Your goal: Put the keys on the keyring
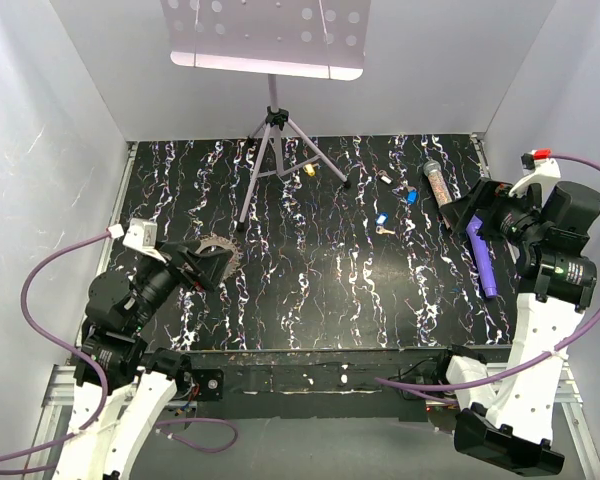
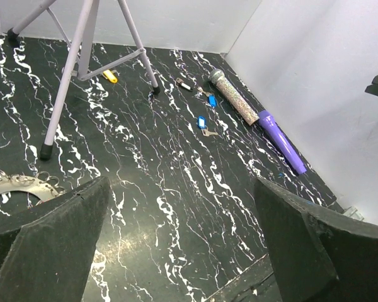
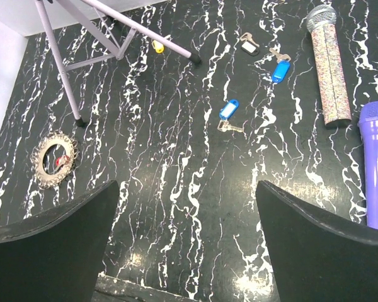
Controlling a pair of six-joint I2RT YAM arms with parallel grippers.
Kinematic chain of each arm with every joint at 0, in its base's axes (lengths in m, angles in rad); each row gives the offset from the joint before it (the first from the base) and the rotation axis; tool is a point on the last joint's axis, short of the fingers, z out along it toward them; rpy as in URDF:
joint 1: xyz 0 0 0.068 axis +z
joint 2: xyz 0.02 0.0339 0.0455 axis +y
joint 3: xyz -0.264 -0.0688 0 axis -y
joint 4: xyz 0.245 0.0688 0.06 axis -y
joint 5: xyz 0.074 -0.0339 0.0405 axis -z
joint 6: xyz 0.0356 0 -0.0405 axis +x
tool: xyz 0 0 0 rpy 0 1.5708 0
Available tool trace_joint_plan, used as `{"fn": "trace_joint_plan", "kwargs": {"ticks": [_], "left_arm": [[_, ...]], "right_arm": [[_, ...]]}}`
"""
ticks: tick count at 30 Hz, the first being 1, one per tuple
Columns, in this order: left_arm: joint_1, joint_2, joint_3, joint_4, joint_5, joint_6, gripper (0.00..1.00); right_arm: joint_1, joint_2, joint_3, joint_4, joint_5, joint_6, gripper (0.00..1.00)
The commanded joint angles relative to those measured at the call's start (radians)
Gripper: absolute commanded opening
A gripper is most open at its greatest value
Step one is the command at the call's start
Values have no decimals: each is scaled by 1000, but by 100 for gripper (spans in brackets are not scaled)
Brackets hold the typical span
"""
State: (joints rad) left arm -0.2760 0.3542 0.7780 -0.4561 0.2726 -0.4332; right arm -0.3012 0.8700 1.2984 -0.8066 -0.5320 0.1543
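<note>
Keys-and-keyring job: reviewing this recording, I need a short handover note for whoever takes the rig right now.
Left gripper: open, empty, next to the jagged grey metal keyring.
Right gripper: open, empty, at the right of the black marbled table.
Loose on the table, apart from the ring: near small blue-headed metal key, far blue-headed key, yellow-headed key, white-tagged key.
A red speck sits inside the ring; threaded or not, cannot tell.
Done: nothing certain. Left: thread every loose key.
</note>
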Motion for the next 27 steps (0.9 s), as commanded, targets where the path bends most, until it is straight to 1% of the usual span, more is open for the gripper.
{"fn": "trace_joint_plan", "kwargs": {"ticks": [1,7,13,15,18,19,21,25,27], "left_arm": [[8,25,3,51,13,28,98],[8,34,-22,76,16,19,98],[6,61,-8,62,14,51,98],[8,75,-11,63,13,59,98],[6,124,-26,74,43,71,98],[6,149,-34,79,60,76,98],[8,204,-42,83,86,86,98],[6,291,-20,63,90,139,98],[6,301,-28,74,70,166,98]], "right_arm": [[-6,-9,-5,49,-59,-7,98],[-6,7,-16,72,-100,-21,98],[-6,21,-27,78,-157,-48,98],[-6,26,-34,67,-231,-134,98],[-4,64,-63,6,-461,-362,98],[0,84,-79,1,-503,-392,98],[49,122,-94,1,-503,-392,98],[206,240,-88,1,-503,-392,98],[234,321,-62,1,-503,-392,98]]}}
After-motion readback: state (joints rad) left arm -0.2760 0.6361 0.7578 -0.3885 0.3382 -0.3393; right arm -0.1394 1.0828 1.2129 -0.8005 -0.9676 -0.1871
